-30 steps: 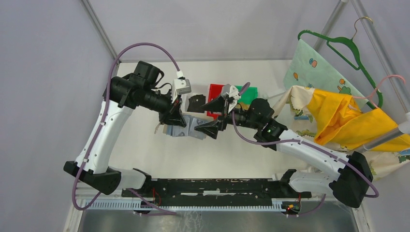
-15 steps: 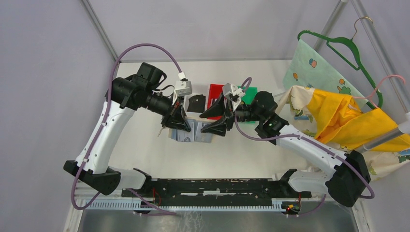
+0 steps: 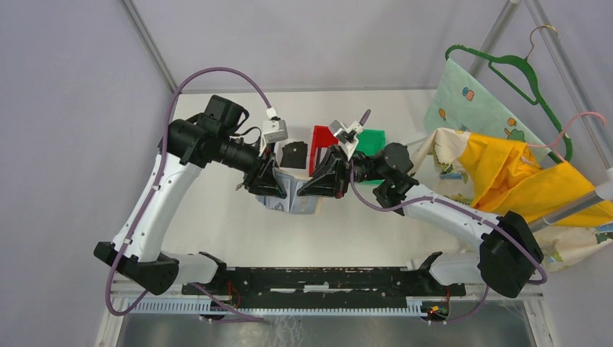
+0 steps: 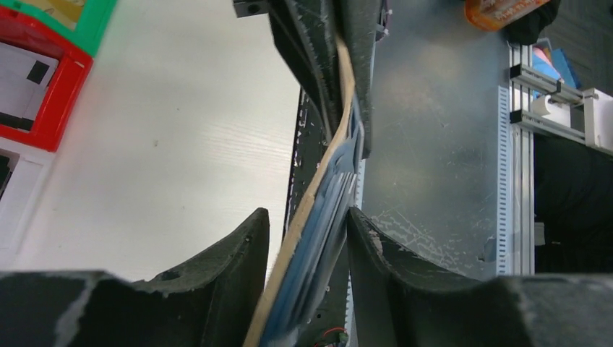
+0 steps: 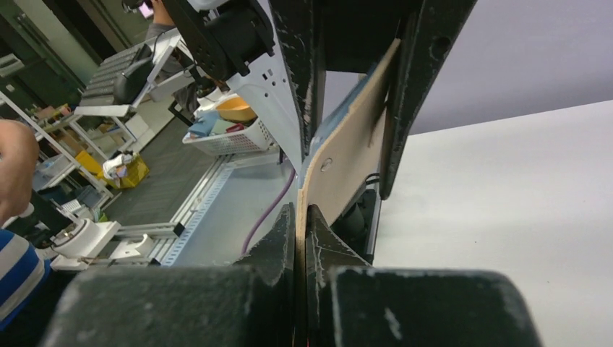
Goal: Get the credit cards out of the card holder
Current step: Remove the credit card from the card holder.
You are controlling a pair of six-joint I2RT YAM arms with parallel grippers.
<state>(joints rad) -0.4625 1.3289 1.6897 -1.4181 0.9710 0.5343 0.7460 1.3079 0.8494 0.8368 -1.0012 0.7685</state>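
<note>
Apparently shelving stands beyond the white table.

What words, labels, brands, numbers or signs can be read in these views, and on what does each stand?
Nothing can be read in any view.
Orange object, top edge of the left wrist view: pale marks, too blurred to read.
White sheet in the red bin: black squares only, no letters visible.
Card holder: plain tan face, no print visible.

White table, red bin, green bin, white bin, side by side
</note>
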